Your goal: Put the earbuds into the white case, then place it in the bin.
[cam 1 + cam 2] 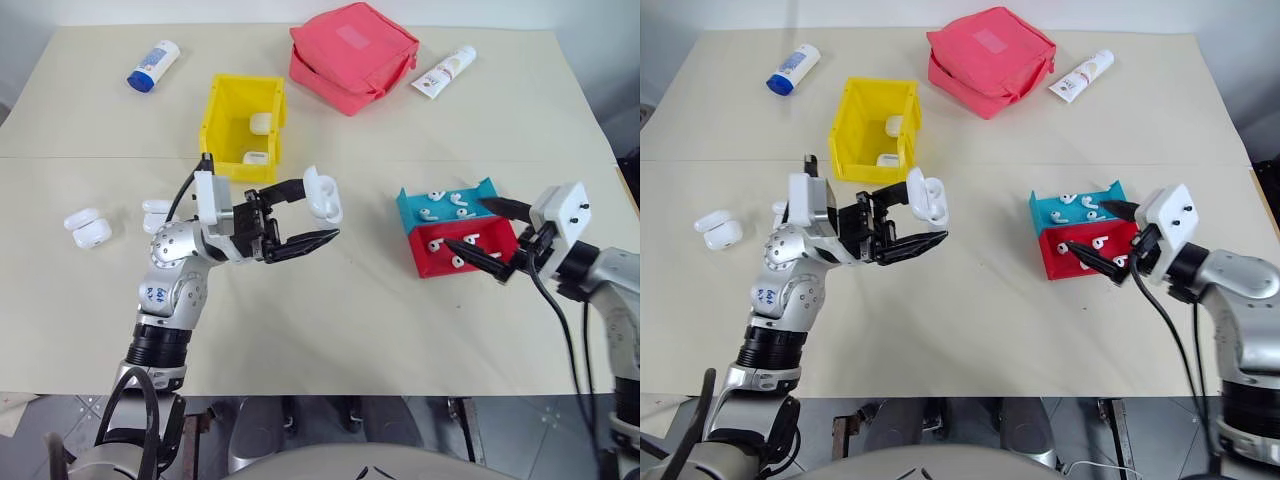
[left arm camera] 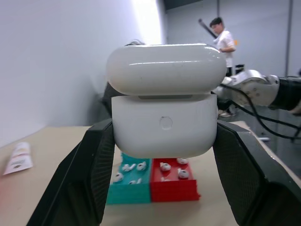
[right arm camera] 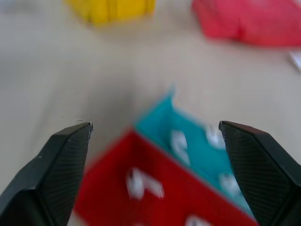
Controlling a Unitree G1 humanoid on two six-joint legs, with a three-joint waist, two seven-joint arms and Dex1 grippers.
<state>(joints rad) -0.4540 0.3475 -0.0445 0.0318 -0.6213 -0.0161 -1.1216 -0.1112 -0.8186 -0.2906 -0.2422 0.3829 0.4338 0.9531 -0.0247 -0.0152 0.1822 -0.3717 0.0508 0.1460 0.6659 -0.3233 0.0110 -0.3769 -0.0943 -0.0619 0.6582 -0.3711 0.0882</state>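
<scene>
White case (image 1: 322,194) pinched at its lower body between the closed jaws of the left gripper (image 1: 318,222), held up off the bench (image 1: 330,330) about mid-way across, lid end uppermost and flipped wide open; long axis roughly level, gripper pointing across toward the robot's right. Right gripper (image 1: 478,227) spread wide with nothing between the jaws, poised just above the red tray (image 1: 440,262), with the teal tray (image 1: 412,203) touching it on the far side; earbuds (image 1: 436,244) lying loose in both trays, directly below and ahead of those open jaws. Right arm plainly the nearer one to the earbuds, left arm the nearer to the bin (image 1: 222,112), which sits beyond the held case toward the far left, with what look like two more white cases inside. Likely next: a pick from the red tray, then a carry leftward to the held case. Case interior visible in both eye views, with both earbud wells empty; earbud orientation hard to make out. Spare cases (image 1: 87,227) lying at far left.
</scene>
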